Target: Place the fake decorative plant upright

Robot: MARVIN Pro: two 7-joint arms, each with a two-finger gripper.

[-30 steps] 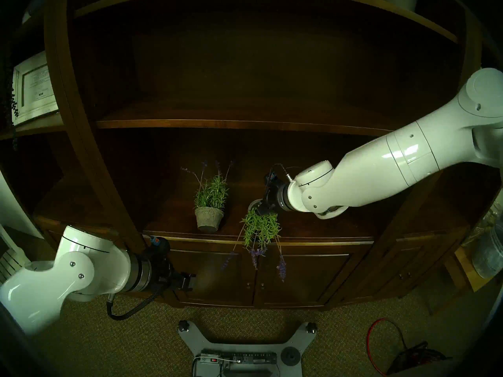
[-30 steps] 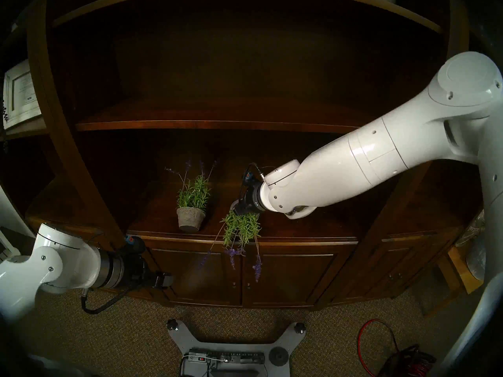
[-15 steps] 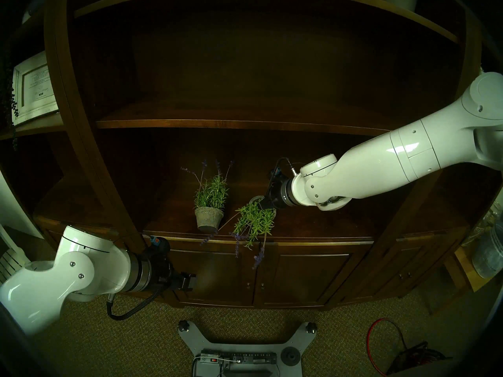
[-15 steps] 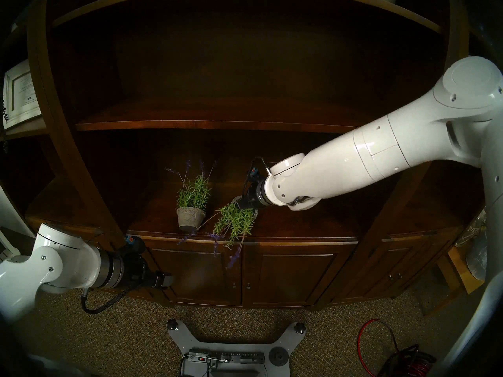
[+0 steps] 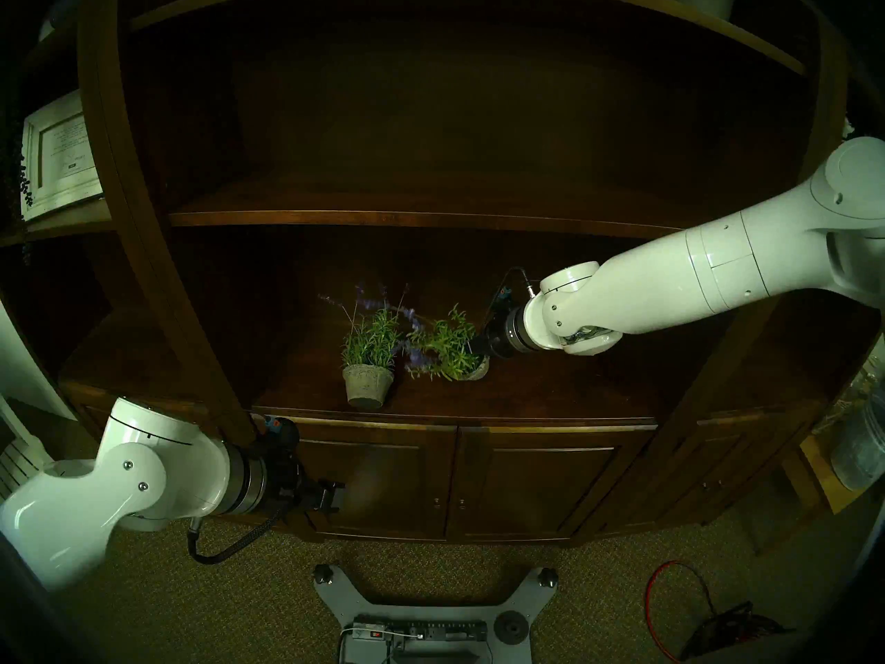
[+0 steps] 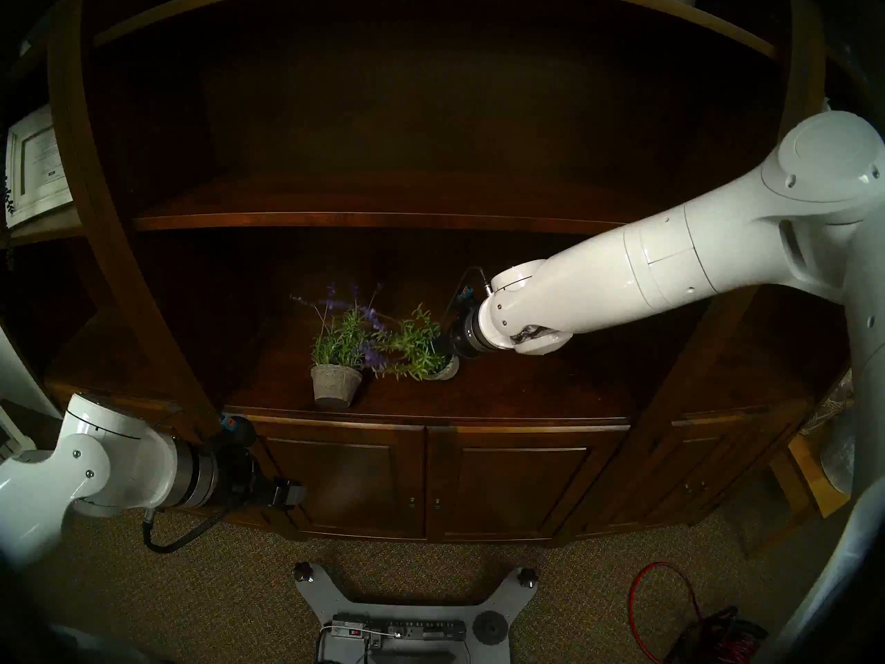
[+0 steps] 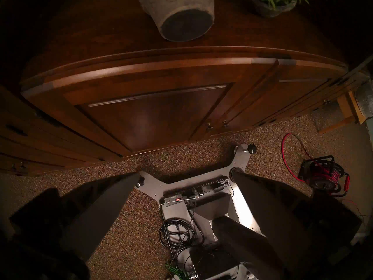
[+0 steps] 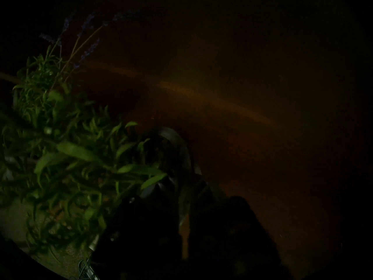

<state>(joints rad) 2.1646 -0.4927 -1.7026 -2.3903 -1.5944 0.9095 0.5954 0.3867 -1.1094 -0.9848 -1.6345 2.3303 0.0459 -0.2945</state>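
Note:
The fake plant (image 5: pixel 443 347) (image 6: pixel 412 347) has green leaves, purple flower spikes and a grey pot (image 5: pixel 476 370) (image 6: pixel 444 371). It leans left, and its spikes reach into the neighbouring plant. My right gripper (image 5: pixel 479 350) (image 6: pixel 443 350) is shut on the pot's rim from the right. In the dark right wrist view the leaves (image 8: pixel 70 152) fill the left and the rim (image 8: pixel 181 148) runs between my fingers. The pot is low over the shelf (image 5: pixel 550 394); I cannot tell if it touches. My left gripper (image 5: pixel 335 495) (image 7: pixel 185 173) hangs open and empty before the cabinet door.
A second potted plant (image 5: pixel 368 356) stands upright just left of the held one, pot (image 7: pixel 181 10) near the shelf's front edge. Another shelf board (image 5: pixel 407 217) runs overhead. The robot base (image 5: pixel 421 615) and a red cable reel (image 5: pixel 718 624) are on the carpet.
The right gripper closed on the pot rim, moved back and right, and swung the plant from hanging over the shelf's front edge to leaning left on the shelf. The left arm stayed still.

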